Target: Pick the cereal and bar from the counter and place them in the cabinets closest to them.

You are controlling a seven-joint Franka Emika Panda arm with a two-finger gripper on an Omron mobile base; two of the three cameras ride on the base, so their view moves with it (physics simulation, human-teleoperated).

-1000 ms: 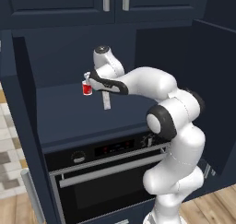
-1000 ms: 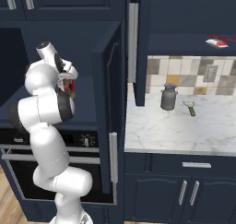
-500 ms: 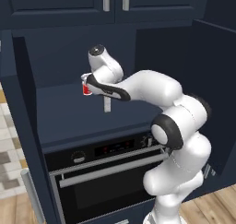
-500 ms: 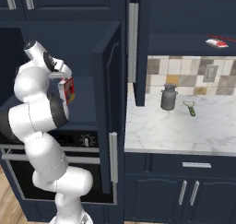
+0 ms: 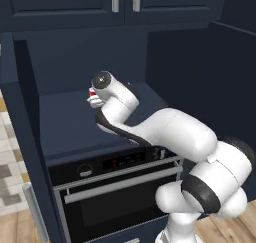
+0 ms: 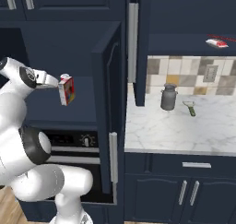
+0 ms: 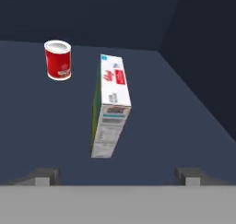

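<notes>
The cereal (image 7: pixel 110 109) is a small box with a white label side. It stands upright in the open navy cabinet niche (image 6: pixel 69 48) above the oven, just in front of my gripper (image 7: pixel 117 173). My fingers stand wide apart on either side of it and neither touches it. From the right base view the cereal (image 6: pixel 67 89) shows its red and coloured front just beyond my gripper (image 6: pixel 54 83), standing on the niche floor. In the left base view my wrist covers most of the cereal (image 5: pixel 92 93). The bar (image 6: pixel 215 43) lies on the wall cabinet's shelf above the counter (image 6: pixel 184 131).
A red can (image 7: pixel 58 60) stands on the niche floor, behind and to the left of the box. The niche's door (image 6: pixel 108 108) hangs open toward the counter. A grey metal jug (image 6: pixel 168 97) and a green-handled tool (image 6: pixel 190 108) stand on the marble. The black oven (image 5: pixel 115 187) is below.
My jaws have gone from shut on the cereal to wide open, so the box is free. The arm has drawn back from the niche.
</notes>
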